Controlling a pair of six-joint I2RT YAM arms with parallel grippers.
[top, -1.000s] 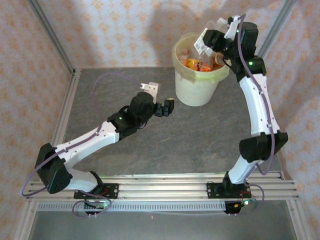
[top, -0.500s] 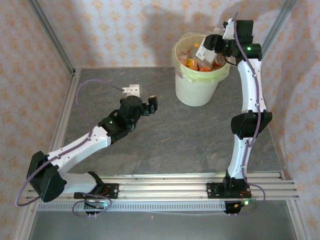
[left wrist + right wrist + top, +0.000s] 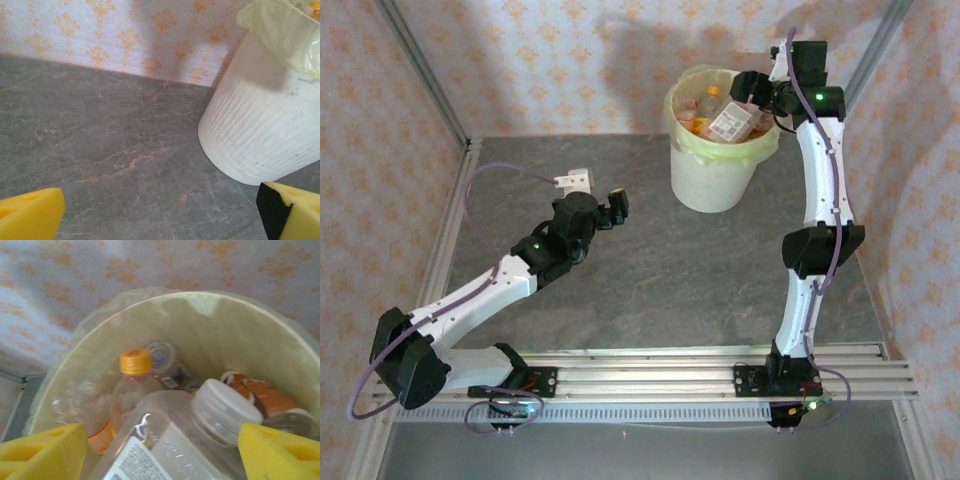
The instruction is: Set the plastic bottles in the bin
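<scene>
Right gripper (image 3: 750, 92) hangs right over the mouth of the bin (image 3: 710, 185), which makes sense for a drop. Its yellow fingers (image 3: 45, 452) are spread apart, and the clear white-capped bottle (image 3: 160, 435) lies below between them, resting on the pile rather than pinched.

Bin's pretty full: an orange-capped bottle (image 3: 135, 365), another clear bottle (image 3: 162, 357) behind it and an orange-labelled bottle (image 3: 262, 397), all inside the pale green liner (image 3: 215, 325).

Left gripper (image 3: 613, 207) sits wide open with nothing in it, well above the grey table (image 3: 670, 290) left of the bin, probably parked out of the way. Going by that pile, the job looks nearly done.
</scene>
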